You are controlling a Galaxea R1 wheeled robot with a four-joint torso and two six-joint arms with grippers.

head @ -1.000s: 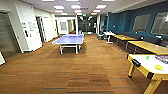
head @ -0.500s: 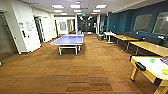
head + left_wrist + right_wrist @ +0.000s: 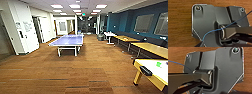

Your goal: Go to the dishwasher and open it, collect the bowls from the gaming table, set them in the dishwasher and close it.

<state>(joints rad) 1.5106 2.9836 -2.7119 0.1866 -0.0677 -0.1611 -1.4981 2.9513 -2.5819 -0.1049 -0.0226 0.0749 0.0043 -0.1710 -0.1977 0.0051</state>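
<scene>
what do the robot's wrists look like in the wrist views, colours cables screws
Both wrist views show a wide dark grey metal plate with rounded corners, pale edges and shiny round screws at its corners. A grey jointed bar crosses each plate, ending in a metallic cylindrical joint. A thin blue cable runs loosely across the left wrist's plate; a similar blue cable shows at the right wrist. No markings are readable.

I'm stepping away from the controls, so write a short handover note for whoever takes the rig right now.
Grippers: whether either is open or shut cannot be told; both wrist views look down on the wood floor.
Things: the gaming table stands ahead to the right, with a small green thing, perhaps a bowl, on its white top.
Done: nothing collected that can be seen.
Left: fetch the bowls, load and close the dishwasher.
</scene>
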